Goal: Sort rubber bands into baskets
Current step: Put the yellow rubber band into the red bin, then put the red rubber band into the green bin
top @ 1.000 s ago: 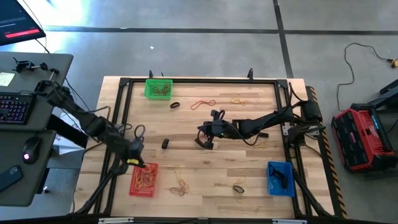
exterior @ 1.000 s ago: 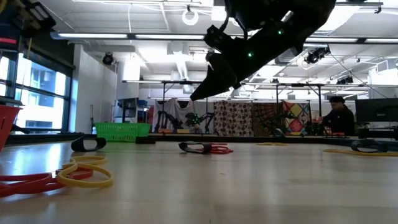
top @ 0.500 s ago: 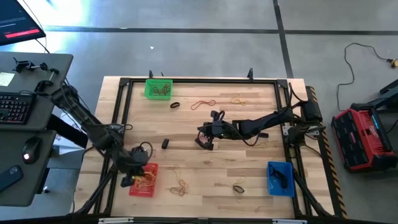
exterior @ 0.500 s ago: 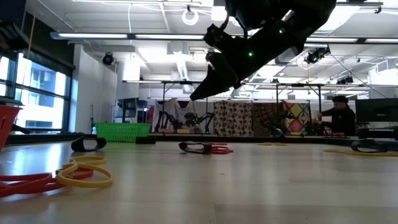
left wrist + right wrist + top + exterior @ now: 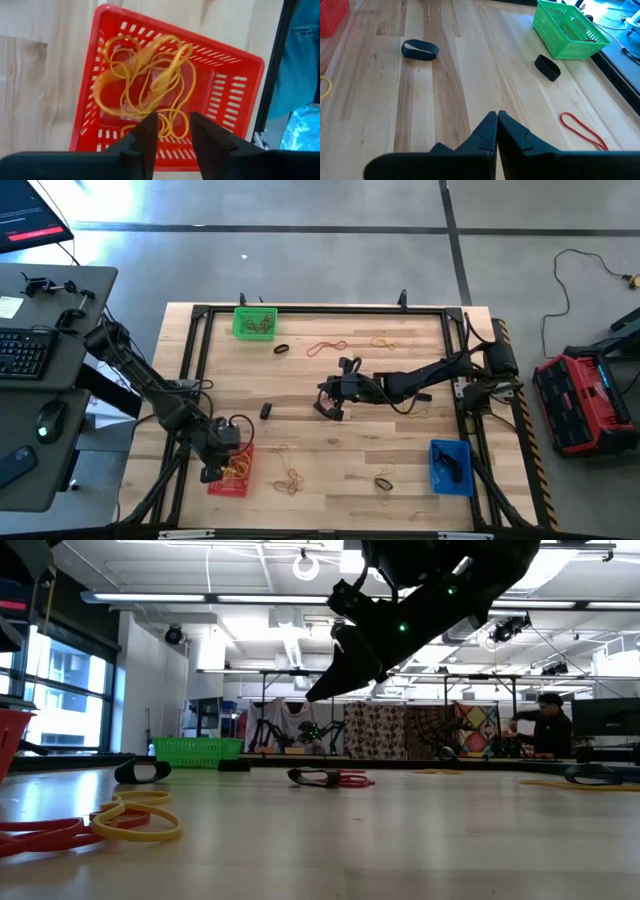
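Observation:
My left gripper (image 5: 222,462) hangs open above the red basket (image 5: 238,478) at the table's near left corner, its fingers pointing steeply down. In the left wrist view a tangle of yellowish-tan rubber bands (image 5: 150,85) lies inside the red basket (image 5: 227,95), partly blurred, beyond the open gripper (image 5: 172,122). My right gripper (image 5: 326,408) hovers shut over mid-table, with nothing between its fingers (image 5: 496,117). Loose bands lie flat on the wood: red (image 5: 327,347), yellowish (image 5: 290,477) and black (image 5: 282,349). The green basket (image 5: 254,322) stands far left, the blue basket (image 5: 451,465) near right.
A black frame rail (image 5: 320,310) runs round the tabletop. More bands lie near the low camera (image 5: 135,820), and a black one (image 5: 420,49) ahead of the right gripper. A desk with a keyboard (image 5: 22,352) stands left of the table. A person (image 5: 545,725) is far behind.
My left gripper has moved toward the table's near edge and down, turning as it went, and now stands over the red basket. The yellowish bit that showed at its fingertips a second ago is no longer there. My right arm has kept still.

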`<state>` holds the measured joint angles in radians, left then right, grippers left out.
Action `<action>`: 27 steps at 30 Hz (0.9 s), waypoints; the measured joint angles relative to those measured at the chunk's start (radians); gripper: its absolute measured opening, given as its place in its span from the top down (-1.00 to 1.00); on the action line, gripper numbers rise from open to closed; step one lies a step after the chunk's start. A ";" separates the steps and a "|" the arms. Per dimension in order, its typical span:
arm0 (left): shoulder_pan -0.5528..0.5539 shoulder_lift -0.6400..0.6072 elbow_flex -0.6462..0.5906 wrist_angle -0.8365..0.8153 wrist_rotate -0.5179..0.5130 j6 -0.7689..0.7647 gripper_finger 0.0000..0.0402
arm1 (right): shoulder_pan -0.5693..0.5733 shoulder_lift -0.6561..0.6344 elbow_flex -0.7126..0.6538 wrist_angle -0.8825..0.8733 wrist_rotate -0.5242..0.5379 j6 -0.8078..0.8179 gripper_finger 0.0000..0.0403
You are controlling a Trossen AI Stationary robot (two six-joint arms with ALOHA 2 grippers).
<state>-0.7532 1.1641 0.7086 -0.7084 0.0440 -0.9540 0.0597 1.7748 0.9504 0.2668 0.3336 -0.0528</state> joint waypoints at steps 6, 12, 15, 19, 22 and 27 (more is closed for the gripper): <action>0.000 -0.005 0.000 -0.001 0.007 0.030 0.38 | 0.000 0.000 0.000 0.000 0.000 0.000 1.00; 0.000 -0.005 0.002 0.002 0.035 0.017 0.38 | 0.000 0.000 0.000 0.000 0.000 0.000 1.00; 0.000 -0.004 0.033 0.037 0.019 0.057 0.38 | 0.000 0.000 0.000 0.000 0.000 0.000 1.00; 0.014 -0.002 0.072 0.145 -0.027 0.140 0.38 | 0.000 0.000 0.000 0.000 0.000 0.000 1.00; 0.041 0.027 0.109 0.195 -0.031 0.207 0.38 | 0.000 0.001 0.000 0.000 0.000 0.001 1.00; 0.115 0.142 0.172 0.176 -0.028 0.299 0.38 | 0.000 0.001 0.000 0.000 0.000 0.001 1.00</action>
<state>-0.6381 1.3059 0.8802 -0.5326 0.0158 -0.6546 0.0597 1.7756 0.9507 0.2671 0.3332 -0.0521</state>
